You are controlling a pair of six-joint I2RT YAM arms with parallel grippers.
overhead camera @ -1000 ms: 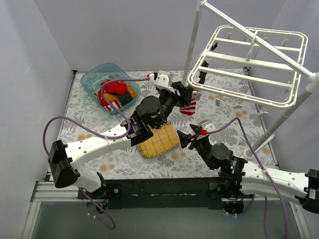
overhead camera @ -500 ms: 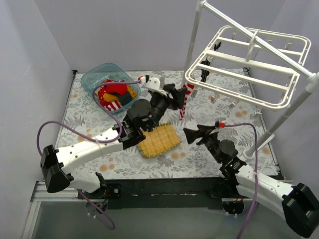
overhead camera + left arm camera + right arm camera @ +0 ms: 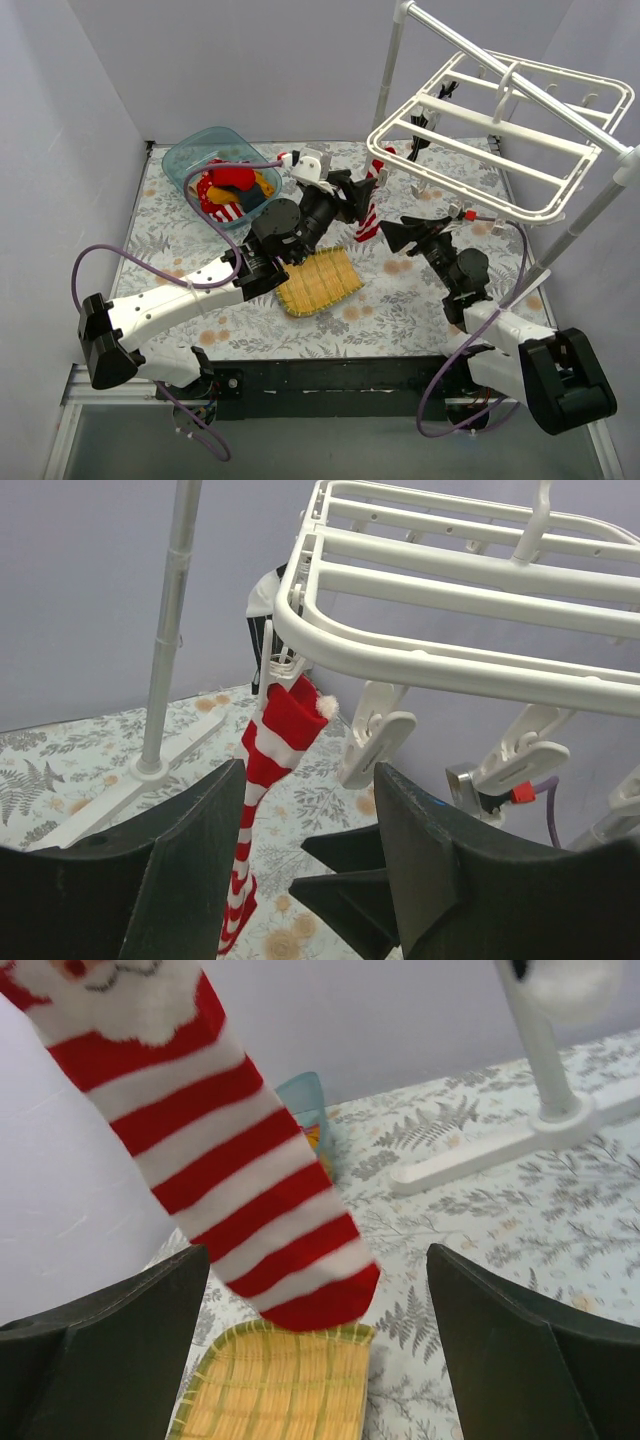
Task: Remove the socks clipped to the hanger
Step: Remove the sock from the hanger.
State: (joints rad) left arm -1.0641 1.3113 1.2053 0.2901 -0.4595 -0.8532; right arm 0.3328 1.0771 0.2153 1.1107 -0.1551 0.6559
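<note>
Saw the hanger (image 3: 450,670) tilted above the flowered counter (image 3: 400,300). Found the left tool (image 3: 310,770) partly spread and the right tool (image 3: 318,1250) spread wide, both gripping nothing (each facing the same sock). Noted that red-and-white striped sock (image 3: 270,750) dangling from a clip (image 3: 283,670) at the hanger's corner, near the yellow mat (image 3: 318,282).

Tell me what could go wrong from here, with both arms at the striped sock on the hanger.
1. The left end effector and right end effector, both open, face each other closely across the striped sock; if both close in together, they could collide.
2. The sock hangs from a clip at the hanger's corner; a hard tug might swing the tilted hanger rather than free the sock.
</note>
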